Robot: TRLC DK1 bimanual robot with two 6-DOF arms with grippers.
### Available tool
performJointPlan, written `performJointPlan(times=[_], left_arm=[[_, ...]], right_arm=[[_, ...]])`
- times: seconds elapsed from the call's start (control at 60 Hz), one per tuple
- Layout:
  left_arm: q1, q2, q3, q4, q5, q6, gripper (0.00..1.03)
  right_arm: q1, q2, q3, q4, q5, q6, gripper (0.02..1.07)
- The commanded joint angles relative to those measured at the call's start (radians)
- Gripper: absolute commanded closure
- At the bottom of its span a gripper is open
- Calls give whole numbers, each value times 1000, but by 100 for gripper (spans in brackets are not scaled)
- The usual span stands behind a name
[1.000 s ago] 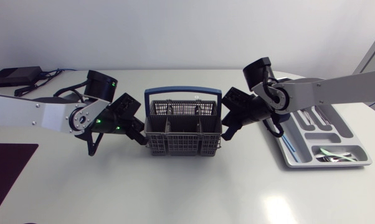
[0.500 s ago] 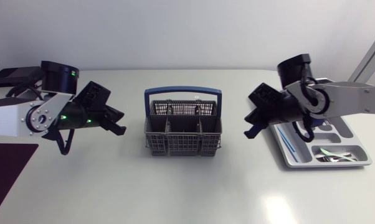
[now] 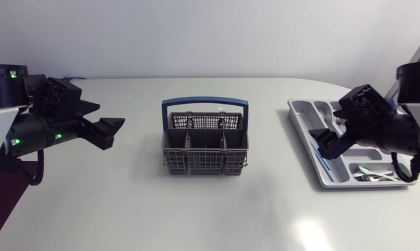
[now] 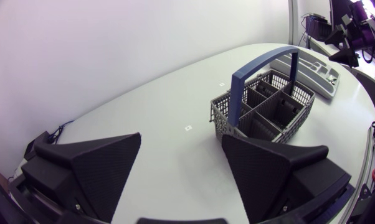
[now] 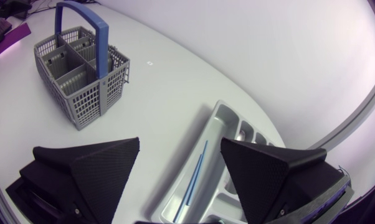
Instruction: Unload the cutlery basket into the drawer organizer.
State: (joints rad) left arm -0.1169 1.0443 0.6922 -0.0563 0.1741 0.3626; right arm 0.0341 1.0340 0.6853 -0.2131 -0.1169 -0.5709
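Two grippers, both wide open and holding nothing. Nearest me is bare table (image 3: 196, 216), then the basket (image 3: 205, 146) standing upright at the middle with its blue handle (image 3: 205, 103) up. As far as I can see into its compartments there is nothing in them, though the mesh walls hide the very bottoms.

The left gripper (image 3: 107, 117) hangs well off to the basket's left side, its fingers pointing at the basket across a wide gap. The right gripper (image 3: 326, 141) is well apart on the other side, hovering over the inner edge of the tray (image 3: 298, 118) and angled down toward the table. The tray lies flat at the right, running away from me. Some cutlery (image 3: 374, 176) sits in its near compartment, and a thin blue stick (image 5: 194, 171) lies in the long slot just ahead of the right gripper.

My read is that the unloading is at its end, or very close. The next move calls for a look down into the basket, and if it really is empty, for the arms simply to park.
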Motion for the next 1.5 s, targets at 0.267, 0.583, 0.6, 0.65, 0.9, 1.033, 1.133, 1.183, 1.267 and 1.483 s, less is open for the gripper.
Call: performJointPlan(times=[0.267,0.583,0.6,0.65,0.9,1.033,1.133,1.183,1.267,1.483], left_arm=[[52,-191,-126,-13,-7,-56,4],[83,-340,-241,23,-4,-48,4],[83,-346,-246,27,-4,-50,4],[83,-394,-278,50,-4,-65,4],[120,-563,-392,107,-29,-212,4],[119,-640,-440,99,-52,-236,4],[119,-698,-476,93,-70,-254,4],[119,-725,-493,90,-78,-262,4],[119,-769,-520,85,-91,-276,4],[118,-886,-594,73,-127,-313,5]], right_arm=[[-92,-261,-119,-22,11,88,6],[-102,-555,-282,32,83,127,6],[-101,-567,-292,37,84,139,6],[-97,-593,-314,46,86,163,6],[-78,-728,-428,97,95,287,6],[-67,-806,-493,127,101,360,6],[-58,-864,-542,149,105,413,6],[-55,-891,-565,159,107,438,6],[-48,-935,-602,175,110,479,6],[-34,-1034,-685,213,117,571,6]])
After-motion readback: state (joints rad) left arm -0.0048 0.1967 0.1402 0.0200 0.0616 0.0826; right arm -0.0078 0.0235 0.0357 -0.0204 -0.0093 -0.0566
